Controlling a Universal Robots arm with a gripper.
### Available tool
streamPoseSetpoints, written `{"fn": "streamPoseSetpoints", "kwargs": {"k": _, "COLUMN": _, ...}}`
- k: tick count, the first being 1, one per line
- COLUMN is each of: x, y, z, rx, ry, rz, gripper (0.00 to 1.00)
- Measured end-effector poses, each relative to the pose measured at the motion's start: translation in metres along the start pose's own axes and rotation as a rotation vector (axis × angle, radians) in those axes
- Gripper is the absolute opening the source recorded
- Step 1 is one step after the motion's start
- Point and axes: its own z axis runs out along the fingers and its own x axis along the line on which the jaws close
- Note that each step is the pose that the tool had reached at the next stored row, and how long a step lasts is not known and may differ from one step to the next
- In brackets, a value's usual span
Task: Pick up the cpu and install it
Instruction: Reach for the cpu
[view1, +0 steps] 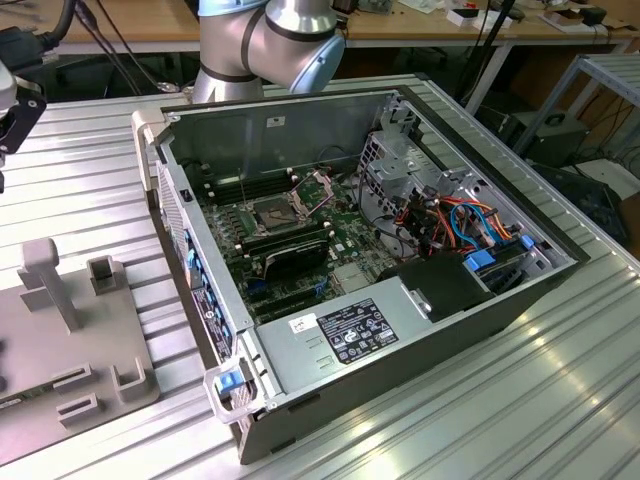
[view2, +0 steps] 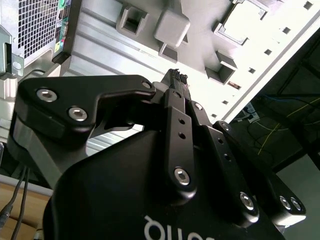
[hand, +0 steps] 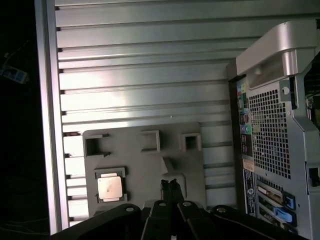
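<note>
The cpu (hand: 110, 189), a small square chip with a dull silver top, lies flat in a nest on the grey fixture plate (hand: 145, 165) in the first wrist view. My gripper (hand: 170, 186) hovers above the plate with its two black fingers pressed together and nothing between them. It is apart from the cpu, beside it over the plate's middle. In the second wrist view the same shut fingertips (view2: 176, 80) point at the plate (view2: 200, 30). In the exterior view the dark socket (view1: 275, 212) in the open computer case (view1: 400, 330) has its hinged metal frame (view1: 315, 188) raised.
The case lies on its side on the ribbed aluminium table (view1: 520, 400), to the exterior view's right of the fixture plate (view1: 70, 330). Long black memory sticks (view1: 290, 250) sit beside the socket. Cables and drive bays (view1: 470, 240) fill the case's far end. The arm's base (view1: 270, 40) stands behind.
</note>
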Motion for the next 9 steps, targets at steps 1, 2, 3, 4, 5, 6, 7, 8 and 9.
{"fn": "streamPoseSetpoints", "kwargs": {"k": 1, "x": 0.0008, "y": -0.0001, "z": 0.0000, "rx": 0.0000, "ry": 0.0000, "rz": 0.000, "gripper": 0.11}}
{"fn": "streamPoseSetpoints", "kwargs": {"k": 2, "x": 0.0017, "y": -0.0001, "z": 0.0000, "rx": 0.0000, "ry": 0.0000, "rz": 0.000, "gripper": 0.11}}
{"fn": "streamPoseSetpoints", "kwargs": {"k": 3, "x": 0.0022, "y": -0.0002, "z": 0.0000, "rx": 0.0000, "ry": 0.0000, "rz": 0.000, "gripper": 0.11}}
{"fn": "streamPoseSetpoints", "kwargs": {"k": 4, "x": 0.0030, "y": -0.0003, "z": 0.0000, "rx": 0.0000, "ry": 0.0000, "rz": 0.000, "gripper": 0.11}}
{"fn": "streamPoseSetpoints", "kwargs": {"k": 5, "x": 0.0036, "y": -0.0003, "z": -0.0001, "rx": 0.0000, "ry": 0.0000, "rz": 0.000, "gripper": 0.11}}
{"fn": "streamPoseSetpoints", "kwargs": {"k": 6, "x": 0.0045, "y": -0.0003, "z": -0.0001, "rx": 0.0000, "ry": 0.0000, "rz": 0.000, "gripper": 0.11}}
{"fn": "streamPoseSetpoints", "kwargs": {"k": 7, "x": 0.0054, "y": -0.0004, "z": -0.0001, "rx": -0.0001, "ry": 0.0000, "rz": 0.000, "gripper": 0.11}}
{"fn": "streamPoseSetpoints", "kwargs": {"k": 8, "x": 0.0072, "y": -0.0005, "z": -0.0001, "rx": 0.0000, "ry": 0.0000, "rz": 0.000, "gripper": 0.11}}
{"fn": "streamPoseSetpoints", "kwargs": {"k": 9, "x": 0.0083, "y": -0.0006, "z": -0.0001, "rx": 0.0000, "ry": 0.0000, "rz": 0.000, "gripper": 0.11}}
